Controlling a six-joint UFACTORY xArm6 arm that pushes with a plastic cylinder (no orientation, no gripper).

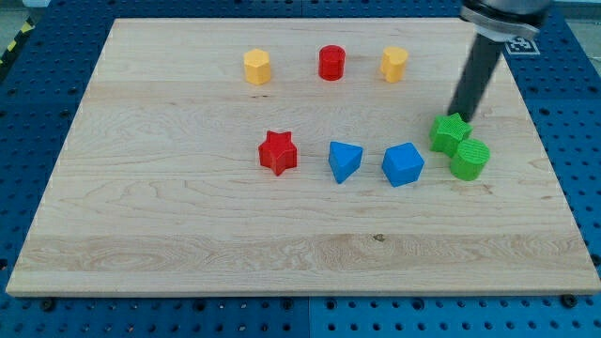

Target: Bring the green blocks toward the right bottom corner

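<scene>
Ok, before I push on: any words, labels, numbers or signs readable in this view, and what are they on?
No readable words, brands or numbers anywhere in this view.
Black-and-white patterned marker behind the rod at the view's top right: a code pattern, partly hidden, no letters legible.
Blocks and wooden board: no print.
My tip sits at the upper edge of the green star-like block, beside the green cylinder.

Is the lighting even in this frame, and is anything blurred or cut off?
Camera view: soft, even light, faint shadows, no glare on the pale wooden board; the green star-shaped block and green round block look sharp; the dark rod's tip sits just above the star block, its upper end cropped at the view's top.
</scene>
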